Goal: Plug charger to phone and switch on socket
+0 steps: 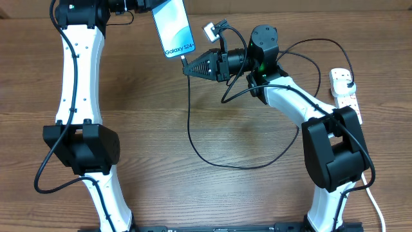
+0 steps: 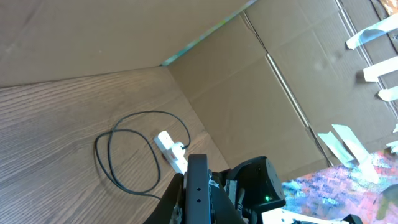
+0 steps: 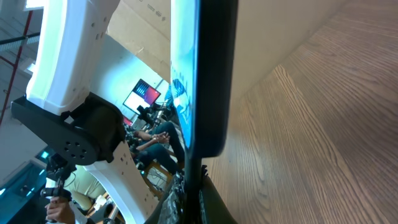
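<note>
Overhead gives me the clearest read. The left gripper [image 1: 147,6] is at the far edge of the table [image 1: 161,129], clamped on the top end of the phone [image 1: 172,27]. The phone hangs lifted and tilted, its light screen and the "Galaxy S24+" lettering facing up at the camera. The right gripper [image 1: 190,67] points left at the phone's lower end, its 2 fingers pinched on the connector tip of the charger [image 1: 189,116]. The tip meets the phone's bottom edge — I cannot tell whether it is fully seated in the port.

From the pinch the thin black cable drops toward the near side, loops wide across the wood and swings back right toward the power strip [image 1: 343,89]. That strip lies at the right edge of the table, well apart from the phone, with a white plug at its far end. A thick white cord [image 1: 375,203] trails off by the right arm's base. Its switches are too small for me to read.

On the right wrist view I see the phone edge-on, black rim beside blue screen, with the thin connector rising from between the fingers to its end. The left wrist view also shows the phone's black edge, with the strip and cable loop on the table beyond — a cardboard wall [image 2: 261,81] stands behind.
</note>
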`<state>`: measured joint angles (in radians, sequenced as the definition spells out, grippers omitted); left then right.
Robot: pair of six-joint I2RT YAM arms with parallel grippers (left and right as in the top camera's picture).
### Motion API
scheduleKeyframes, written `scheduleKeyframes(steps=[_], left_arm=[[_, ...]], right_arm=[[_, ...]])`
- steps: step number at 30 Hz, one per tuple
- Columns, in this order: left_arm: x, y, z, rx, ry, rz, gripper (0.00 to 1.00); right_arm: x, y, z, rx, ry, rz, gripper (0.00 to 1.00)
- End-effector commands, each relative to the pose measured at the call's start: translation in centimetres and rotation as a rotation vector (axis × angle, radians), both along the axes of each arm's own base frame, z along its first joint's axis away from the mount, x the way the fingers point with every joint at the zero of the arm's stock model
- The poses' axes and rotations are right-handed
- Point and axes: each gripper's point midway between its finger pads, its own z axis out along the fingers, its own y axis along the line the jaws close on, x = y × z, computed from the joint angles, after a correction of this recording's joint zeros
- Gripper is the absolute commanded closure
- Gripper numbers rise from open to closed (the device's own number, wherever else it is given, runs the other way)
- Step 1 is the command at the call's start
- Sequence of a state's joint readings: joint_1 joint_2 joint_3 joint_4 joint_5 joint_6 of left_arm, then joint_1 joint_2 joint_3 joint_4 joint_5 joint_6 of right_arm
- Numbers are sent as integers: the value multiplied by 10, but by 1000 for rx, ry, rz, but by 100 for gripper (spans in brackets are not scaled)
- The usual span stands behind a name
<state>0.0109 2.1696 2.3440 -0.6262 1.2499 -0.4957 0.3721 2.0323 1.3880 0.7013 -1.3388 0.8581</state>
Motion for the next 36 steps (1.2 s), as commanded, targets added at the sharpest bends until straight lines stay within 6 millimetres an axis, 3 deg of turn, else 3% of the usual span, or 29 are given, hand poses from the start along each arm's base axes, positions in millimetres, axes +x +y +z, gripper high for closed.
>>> scheduleKeyframes(steps=[1, 36], left_arm=[[-11, 0, 17, -26, -25, -42, 96], [-13, -3, 17, -24, -34, -50, 96]], right_arm=[[2, 0, 5, 7, -28, 5, 96], [5, 0, 10, 21, -46, -14, 96]])
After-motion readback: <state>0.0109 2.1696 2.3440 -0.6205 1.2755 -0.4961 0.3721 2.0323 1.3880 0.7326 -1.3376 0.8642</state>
